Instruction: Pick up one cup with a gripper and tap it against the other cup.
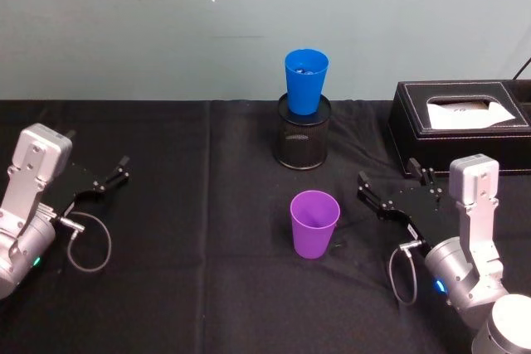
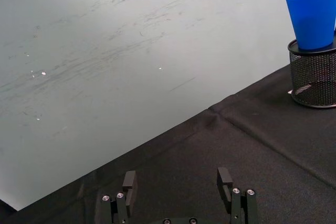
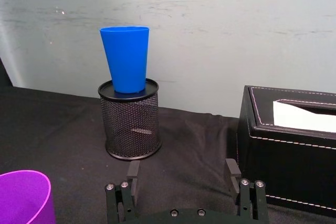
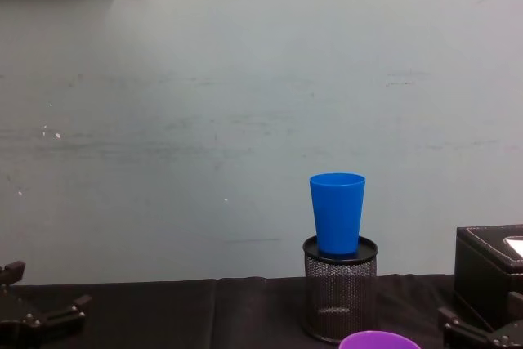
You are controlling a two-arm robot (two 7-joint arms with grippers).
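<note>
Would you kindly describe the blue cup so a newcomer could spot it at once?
Start from the black box at the table's far right. Left of it stands a black mesh pen holder, and the blue cup sits upright on its flat top, whereas the purple cup stands on the cloth.

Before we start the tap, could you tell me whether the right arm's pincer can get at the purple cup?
Probably yes: the open right pincer faces the upright purple cup, with bare cloth between.

The purple cup (image 1: 314, 223) and the blue cup (image 1: 305, 80) look like smooth plastic with a soft sheen. The pen holder (image 1: 303, 140) is black wire mesh. Matt black cloth (image 1: 191, 271) covers the counter. The black box (image 1: 456, 134) looks leather-like, with white stitching.
</note>
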